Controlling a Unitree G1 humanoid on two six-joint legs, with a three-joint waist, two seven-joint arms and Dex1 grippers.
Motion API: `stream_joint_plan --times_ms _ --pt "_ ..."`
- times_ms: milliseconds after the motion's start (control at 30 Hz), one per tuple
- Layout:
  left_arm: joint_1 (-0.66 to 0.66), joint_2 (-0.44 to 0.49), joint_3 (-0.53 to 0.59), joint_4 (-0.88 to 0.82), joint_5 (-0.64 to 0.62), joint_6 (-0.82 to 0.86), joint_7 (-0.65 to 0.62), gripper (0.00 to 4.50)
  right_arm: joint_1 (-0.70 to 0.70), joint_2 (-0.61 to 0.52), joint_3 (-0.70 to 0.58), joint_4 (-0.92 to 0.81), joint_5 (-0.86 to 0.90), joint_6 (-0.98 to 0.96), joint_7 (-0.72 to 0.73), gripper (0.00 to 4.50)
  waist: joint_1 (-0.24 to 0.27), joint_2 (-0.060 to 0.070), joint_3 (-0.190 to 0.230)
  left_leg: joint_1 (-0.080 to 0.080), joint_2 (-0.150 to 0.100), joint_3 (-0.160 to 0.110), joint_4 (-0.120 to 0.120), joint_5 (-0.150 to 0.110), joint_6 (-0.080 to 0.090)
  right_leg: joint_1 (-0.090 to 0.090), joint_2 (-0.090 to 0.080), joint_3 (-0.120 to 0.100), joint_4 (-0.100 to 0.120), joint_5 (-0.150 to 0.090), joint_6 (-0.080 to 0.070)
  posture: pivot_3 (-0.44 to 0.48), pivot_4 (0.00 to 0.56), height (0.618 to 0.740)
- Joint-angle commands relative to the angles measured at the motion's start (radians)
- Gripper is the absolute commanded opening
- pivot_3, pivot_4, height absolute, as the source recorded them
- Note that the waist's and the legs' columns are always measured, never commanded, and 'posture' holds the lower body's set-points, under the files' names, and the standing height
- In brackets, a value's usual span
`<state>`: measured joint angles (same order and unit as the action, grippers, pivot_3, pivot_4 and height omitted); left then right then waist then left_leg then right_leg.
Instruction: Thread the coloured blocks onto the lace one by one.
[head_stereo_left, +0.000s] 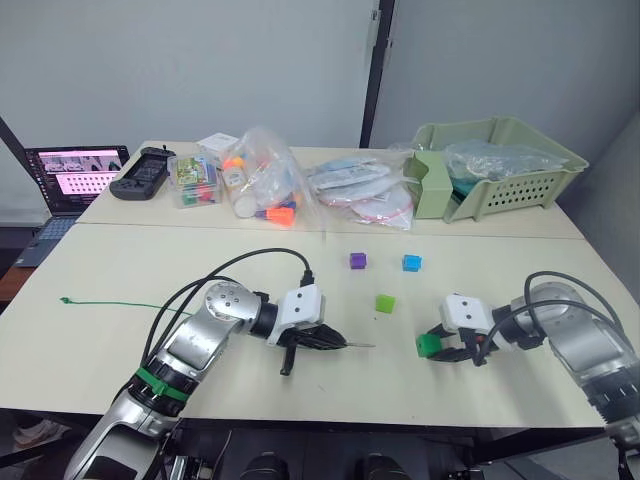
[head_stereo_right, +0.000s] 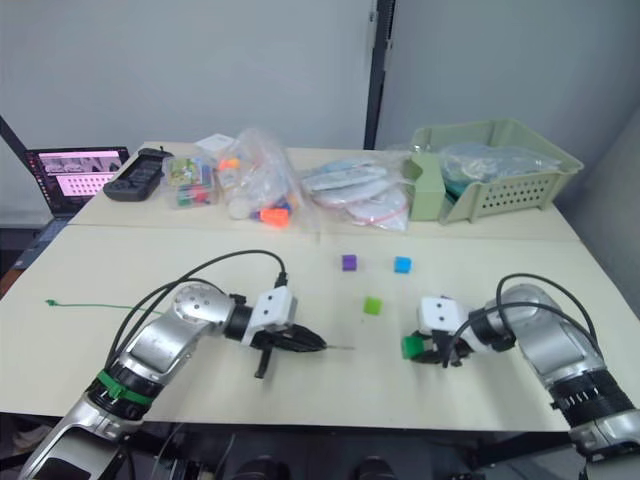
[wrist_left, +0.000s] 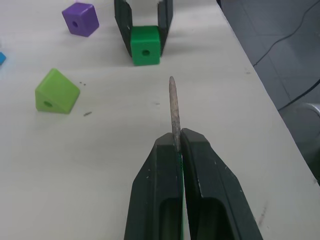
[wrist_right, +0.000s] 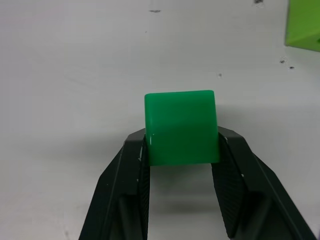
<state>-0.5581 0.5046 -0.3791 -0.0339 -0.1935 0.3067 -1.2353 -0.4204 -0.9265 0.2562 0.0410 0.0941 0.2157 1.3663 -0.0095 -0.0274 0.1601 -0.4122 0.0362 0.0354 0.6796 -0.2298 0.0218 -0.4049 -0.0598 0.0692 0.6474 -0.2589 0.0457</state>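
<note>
My left gripper (head_stereo_left: 325, 340) is shut on the lace's pale stiff tip (wrist_left: 173, 105), which sticks out toward my right gripper. The green lace (head_stereo_left: 110, 303) trails away across the table to the left. My right gripper (head_stereo_left: 432, 347) is shut on a dark green block (wrist_right: 181, 126), held low at the table with its hole (wrist_left: 145, 51) facing the tip a short gap away. Loose on the table beyond them lie a lime green block (head_stereo_left: 385, 303), a purple block (head_stereo_left: 358, 260) and a blue block (head_stereo_left: 411, 263).
A pale green basket (head_stereo_left: 500, 165) stands at the back right. Clear bags of toys (head_stereo_left: 265, 185) and flat packets (head_stereo_left: 360, 190) lie along the back. A laptop (head_stereo_left: 75, 175) and a black controller (head_stereo_left: 143, 170) are at the back left. The table's front edge is close behind both grippers.
</note>
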Motion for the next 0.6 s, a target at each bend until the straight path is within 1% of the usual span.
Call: stream_joint_plan --times_ms 33,200,300,600 --pt "-0.024 -0.014 -0.039 0.008 0.050 -0.019 0.018 0.00 0.034 0.012 -0.049 -0.165 0.058 0.152 -0.054 1.18 -0.002 0.000 0.000 0.000 0.000 0.000 0.000 0.000 0.000 0.000 0.000 0.000 0.000 0.000 0.000 0.000 0.150 0.733" --pt "-0.042 -0.044 -0.059 0.030 0.082 -0.021 0.036 0.00 0.071 0.038 -0.061 -0.303 0.099 0.317 -0.123 1.18 -0.001 0.000 0.000 0.000 0.000 -0.001 0.000 0.000 0.000 0.000 0.000 0.000 0.000 0.000 0.000 0.000 0.150 0.733" --pt "-0.051 -0.055 -0.071 0.040 0.098 -0.027 0.039 0.00 0.076 0.050 -0.064 -0.351 0.123 0.392 -0.160 1.18 0.001 0.000 0.000 -0.001 0.000 -0.001 0.000 0.000 0.000 0.000 0.000 0.000 0.000 0.000 0.000 0.000 0.150 0.733" --pt "-0.054 -0.073 -0.073 0.044 0.100 -0.027 0.033 0.00 0.067 0.047 -0.046 -0.381 0.140 0.439 -0.191 1.18 0.000 0.000 0.000 -0.001 0.000 -0.001 0.000 0.000 0.000 0.000 0.000 0.000 0.000 0.000 0.000 0.000 0.150 0.733"
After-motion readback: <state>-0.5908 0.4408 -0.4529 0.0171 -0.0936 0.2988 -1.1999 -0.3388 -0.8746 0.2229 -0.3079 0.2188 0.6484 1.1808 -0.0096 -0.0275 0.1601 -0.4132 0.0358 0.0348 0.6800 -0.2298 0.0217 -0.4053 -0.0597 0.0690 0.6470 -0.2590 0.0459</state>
